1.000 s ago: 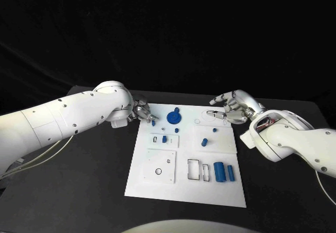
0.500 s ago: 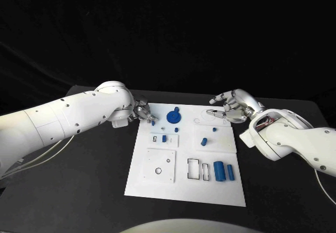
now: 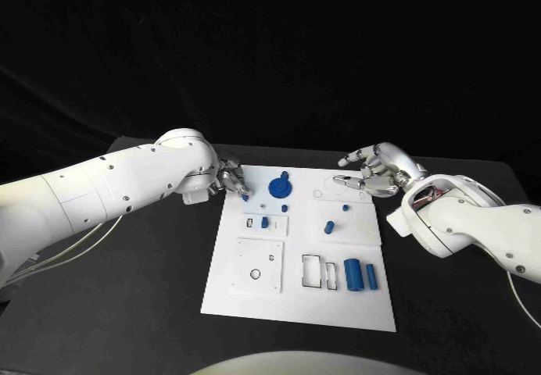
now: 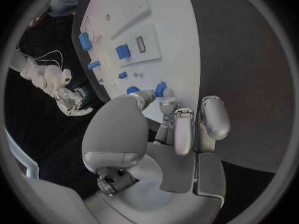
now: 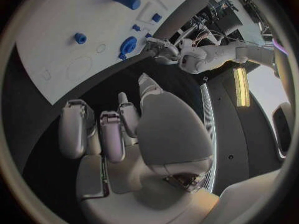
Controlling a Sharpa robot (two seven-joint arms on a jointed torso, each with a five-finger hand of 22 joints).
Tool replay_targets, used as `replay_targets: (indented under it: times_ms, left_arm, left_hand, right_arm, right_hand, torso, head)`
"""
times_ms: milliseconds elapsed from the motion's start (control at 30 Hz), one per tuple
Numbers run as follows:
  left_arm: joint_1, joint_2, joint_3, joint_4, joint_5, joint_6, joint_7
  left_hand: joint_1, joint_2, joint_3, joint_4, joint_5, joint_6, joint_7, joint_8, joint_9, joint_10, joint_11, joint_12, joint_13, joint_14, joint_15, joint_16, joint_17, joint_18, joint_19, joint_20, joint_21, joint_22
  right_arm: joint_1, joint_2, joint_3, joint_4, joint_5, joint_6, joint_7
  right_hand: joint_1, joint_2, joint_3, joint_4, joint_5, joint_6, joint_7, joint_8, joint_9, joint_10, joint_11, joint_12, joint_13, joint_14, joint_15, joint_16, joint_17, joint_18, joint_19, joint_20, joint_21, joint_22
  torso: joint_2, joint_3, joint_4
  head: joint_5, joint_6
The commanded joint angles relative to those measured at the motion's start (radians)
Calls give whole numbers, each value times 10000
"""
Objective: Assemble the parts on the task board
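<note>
The white task board (image 3: 299, 305) lies in the middle of the black table. My left hand (image 3: 231, 181) is at the board's far left corner and hovers just above a small blue part (image 4: 160, 88), low over the board's edge. Just right of it a round blue part (image 3: 280, 186) sits on the board. My right hand (image 3: 372, 173) hovers over the board's far right corner with its fingers apart and nothing in them. Small blue parts (image 3: 329, 229) stand in the board's middle, and two blue cylinders (image 3: 361, 276) lie near its right edge.
Several rectangular and round recesses (image 3: 317, 272) are cut in the near half of the board. Bare black table (image 3: 124, 297) lies to either side of the board and in front of it.
My left hand has stayed at the board's far left corner above the small blue part. The right hand has not moved.
</note>
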Motion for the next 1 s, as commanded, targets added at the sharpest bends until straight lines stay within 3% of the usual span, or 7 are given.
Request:
replay_targets:
  times_ms: [33,133,467,633,767,1000]
  left_arm:
    - [-23,-10,-33,-2,530,-151,200]
    - [-23,-51,-37,22,719,-264,239]
    - [-24,-396,-40,355,1336,-451,231]
    - [-28,-805,-42,863,1869,-675,289]
    - [-41,-1100,-57,1335,2019,-895,363]
    - [-71,-1541,-180,2165,2002,-1368,576]
  left_hand:
    - [499,240,636,-196,-586,-133,-27,125,141,-109,18,-109,-69,768,1,-63,1814,2,-85,4,-51,-35]
    - [549,137,1264,-288,-819,-192,-3,241,251,-106,35,-134,-93,765,22,-68,1808,7,-104,24,-64,-52]
    - [399,-174,2319,-612,-819,-278,20,448,439,-61,49,-119,-58,770,33,-57,1826,6,-95,39,-52,-23]
    - [197,-293,2689,-745,-824,-253,5,543,507,48,32,-39,47,796,19,-19,1886,-8,-44,30,-11,60]
    - [65,-373,2991,-904,-809,-221,-15,609,552,160,9,40,157,828,-3,31,1965,-32,33,13,51,187]
    - [-106,-469,3291,-1059,-786,-178,-38,670,590,293,-16,129,282,848,-27,60,2010,-57,119,-10,120,323]
  right_arm:
    - [-6,17,2,-14,-36,100,-7]
    - [-6,17,1,-24,-36,109,-18]
    - [-6,14,1,-32,-36,121,-27]
    - [-7,-38,1,38,-36,133,-20]
    - [-7,-85,0,64,-36,125,-21]
    - [-7,-109,-1,18,-37,58,15]
  right_hand:
    - [-112,13,16,-29,54,40,22,-52,-10,-77,22,-49,-13,747,41,-59,1375,141,-88,16,-62,569]
    - [-112,13,16,-29,54,40,22,-52,-10,-77,22,-49,-13,747,41,-59,1375,141,-88,16,-62,569]
    - [-108,12,19,-30,59,43,21,-51,-10,-78,21,-50,-15,748,40,-58,1378,143,-90,16,-69,565]
    - [-101,13,26,-33,74,49,20,-50,-10,-77,20,-49,-13,751,39,-54,1390,145,-95,15,-81,557]
    - [-101,13,26,-33,74,49,20,-50,-10,-77,20,-49,-13,751,39,-54,1390,145,-95,15,-81,557]
    - [-104,17,31,-28,98,56,19,-48,-10,-129,19,-113,-77,733,38,-83,1320,179,-165,14,-224,451]
  torso:
    - [0,-3,5]
    - [1,-5,-2]
    - [3,8,0]
    - [-24,18,19]
    - [-36,-5,47]
    - [-60,-36,77]
  head:
    - [12,-17]
    - [36,-19]
    - [85,-45]
    - [93,-70]
    - [98,-92]
    - [86,-137]
